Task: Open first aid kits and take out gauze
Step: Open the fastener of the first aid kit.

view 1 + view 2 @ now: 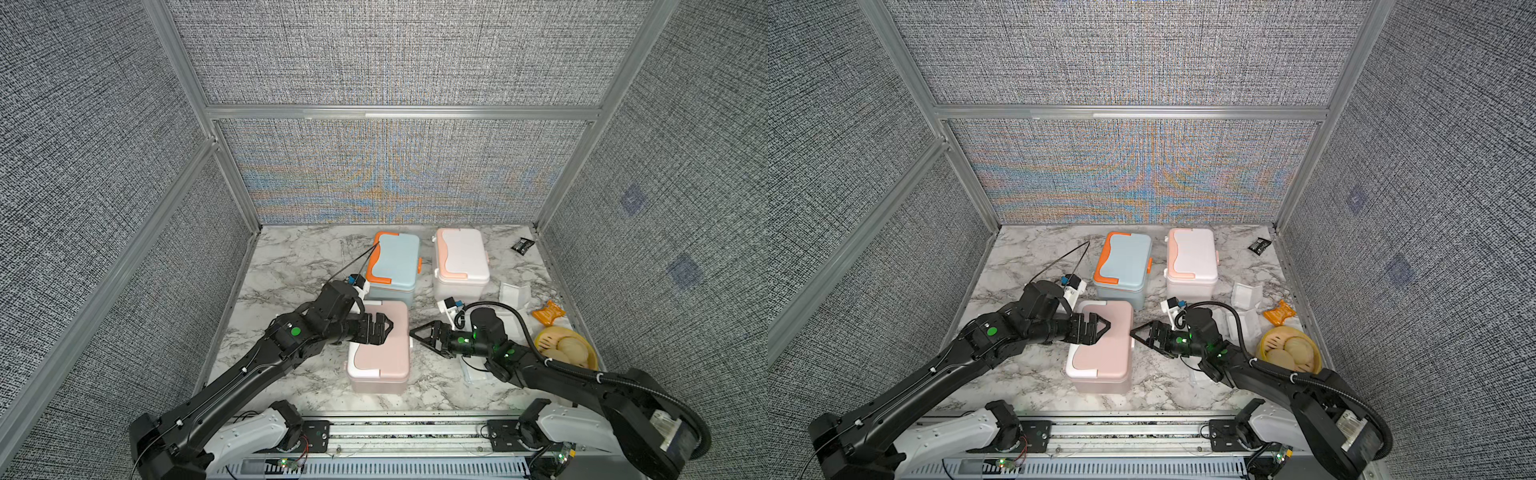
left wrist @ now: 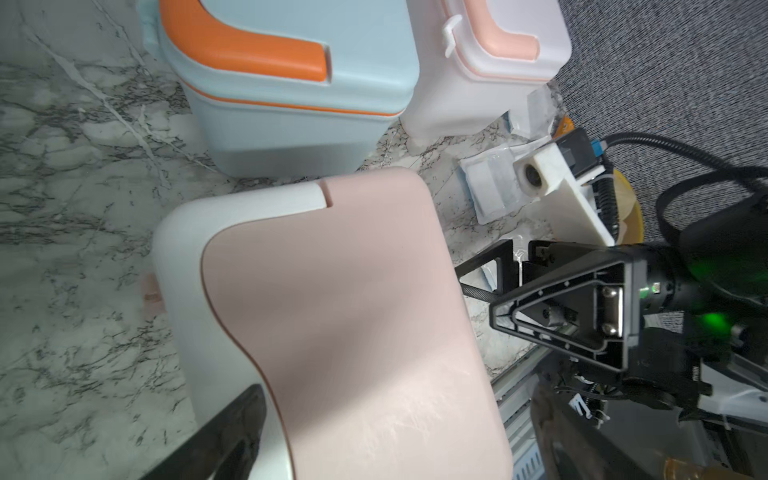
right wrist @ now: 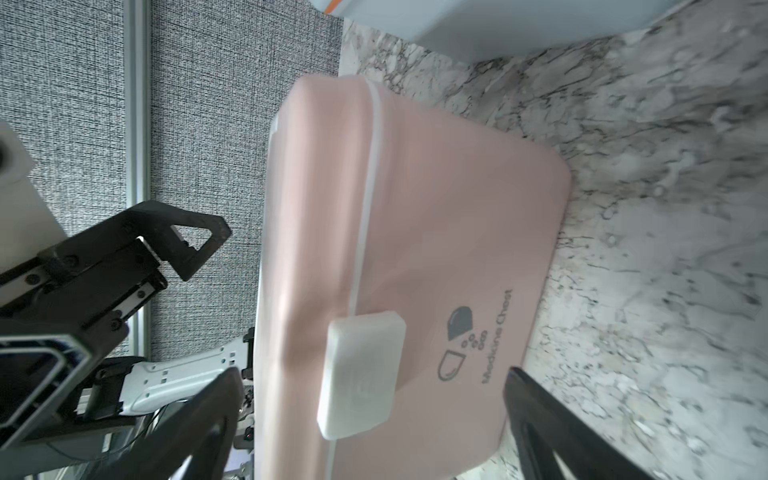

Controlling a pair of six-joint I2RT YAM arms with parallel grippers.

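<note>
— Right hand (image 3: 372, 372) first: fingers wide apart, one on each side of the white latch (image 3: 360, 376) on the pink kit (image 1: 380, 353), gripping nothing.

— And the left hand (image 1: 376, 330)?

— It hangs over the pink lid. Its fingers are wide apart, and it doesn't touch the lid.

— What could go wrong?

— The latch is small and smooth. If the fingers close off-centre they may slip off it, or shove the light box across the worktop (image 1: 291, 266) toward the blue kit (image 1: 392, 262) just behind. And if the left hand bears down on the lid, I'd expect the latch to bind.

— Anything else?

— The right forearm lies over what looks like a wrapped pad (image 1: 473, 374). A pull back could drag it along.

— So where is the gauze (image 1: 513, 295)?

— Out on the worktop behind the right hand's wrist, toward the right edge. One pad sits just in front of the white-and-peach kit (image 1: 461, 259), and another is beside it, partly under the arm's cable.

— Inside the kits?

— Can't say. All three lids are down.
</note>
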